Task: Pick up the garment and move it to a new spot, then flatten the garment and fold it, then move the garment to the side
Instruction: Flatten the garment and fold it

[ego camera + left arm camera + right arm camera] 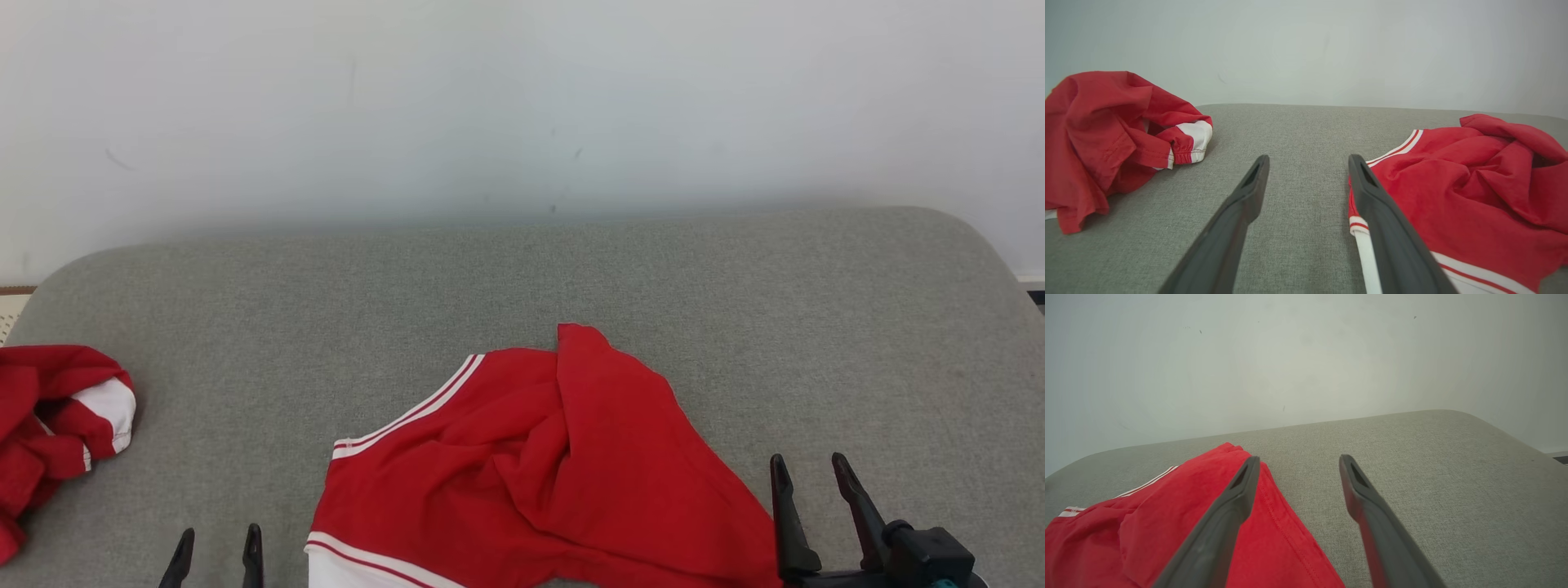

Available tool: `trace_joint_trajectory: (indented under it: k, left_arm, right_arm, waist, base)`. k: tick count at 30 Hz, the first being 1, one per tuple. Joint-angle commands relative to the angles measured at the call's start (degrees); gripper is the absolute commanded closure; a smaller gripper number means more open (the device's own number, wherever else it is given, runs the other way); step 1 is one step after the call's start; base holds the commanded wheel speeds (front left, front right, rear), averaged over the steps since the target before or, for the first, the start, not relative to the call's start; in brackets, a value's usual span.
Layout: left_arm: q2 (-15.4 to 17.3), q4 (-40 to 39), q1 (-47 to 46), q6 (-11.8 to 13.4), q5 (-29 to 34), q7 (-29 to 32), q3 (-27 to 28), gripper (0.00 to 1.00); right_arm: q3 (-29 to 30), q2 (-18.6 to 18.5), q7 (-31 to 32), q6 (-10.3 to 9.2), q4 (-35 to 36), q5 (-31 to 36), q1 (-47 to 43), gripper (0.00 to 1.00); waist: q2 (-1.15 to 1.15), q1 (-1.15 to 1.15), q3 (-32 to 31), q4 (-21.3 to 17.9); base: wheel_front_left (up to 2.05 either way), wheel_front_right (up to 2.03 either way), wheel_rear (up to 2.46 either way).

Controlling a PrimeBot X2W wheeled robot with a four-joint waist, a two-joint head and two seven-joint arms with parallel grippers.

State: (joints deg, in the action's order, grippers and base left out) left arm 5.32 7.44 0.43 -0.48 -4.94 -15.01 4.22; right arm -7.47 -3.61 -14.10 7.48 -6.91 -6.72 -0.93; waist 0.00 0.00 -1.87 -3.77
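Left gripper [221, 529] spread, right gripper [807, 457] spread, red garment [539, 465] between, grey cushion [735, 286] wide beyond

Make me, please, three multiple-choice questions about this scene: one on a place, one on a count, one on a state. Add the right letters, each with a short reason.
1. In the head view, where on the grey surface does the bunched garment lie?
A. at the left edge
B. at the right edge
C. at the back, against the wall

2. How many red garments lie on the surface?
A. one
B. two
C. three

3. How do the left hand and the right hand stand?
A. both shut on cloth
B. left open, right shut
C. both open and empty

Answers:
1 A: it sits at the left edge, apart from the centre garment.
2 B: there are the bunched one and the centre one.
3 C: each hand's fingers stand apart with nothing between them.
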Motion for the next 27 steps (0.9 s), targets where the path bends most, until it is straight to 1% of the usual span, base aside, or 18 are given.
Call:
trace_joint_trajectory:
  k: [1, 27]
  left_arm:
    - [0.4, 0.1, 0.9, -0.3, 0.2, -0.2, -0.2, 0.0]
    - [0.7, -0.6, 1.4, -0.3, 0.1, -0.2, -1.6, 0.0]
  right_arm:
    - [-0.2, 0.1, 0.2, 0.04, -0.2, 0.3, -0.6, 0.0]
    - [0.4, 0.0, 0.4, 0.04, -0.2, 0.4, -0.8, 0.0]
  waist:
    - [0.0, 0.0, -0.1, -0.1]
    - [0.0, 0.0, -0.1, 0.0]
  base:
    - [0.0, 0.0, 0.0]
    - [0.0, 0.0, 0.0]
